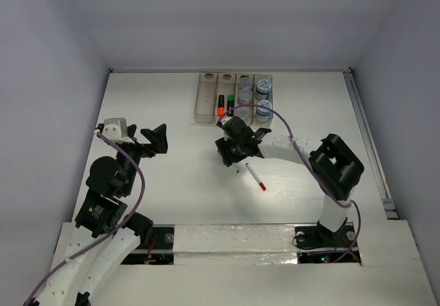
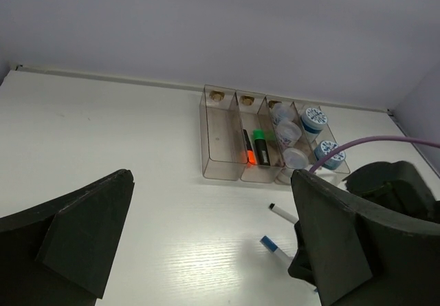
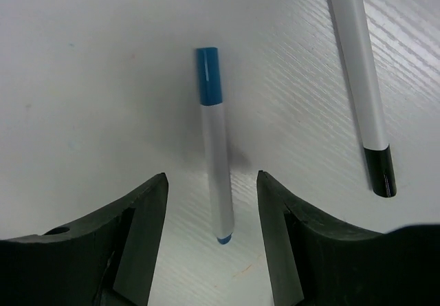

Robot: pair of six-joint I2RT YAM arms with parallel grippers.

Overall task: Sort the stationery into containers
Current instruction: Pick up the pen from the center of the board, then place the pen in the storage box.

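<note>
My right gripper is open, low over the table, its jaws on either side of the lower end of the blue-capped white pen. The black-capped pen lies just to its right. Both pens show in the left wrist view, blue and black. The red-capped pen lies near the right gripper. The four joined bins stand at the back. The second bin holds the orange-tipped and green-tipped highlighters. The rolls fill the two right bins. My left gripper is open and empty.
The leftmost bin is empty. The right arm's cable arcs over the bins' right end. White walls enclose the table on three sides.
</note>
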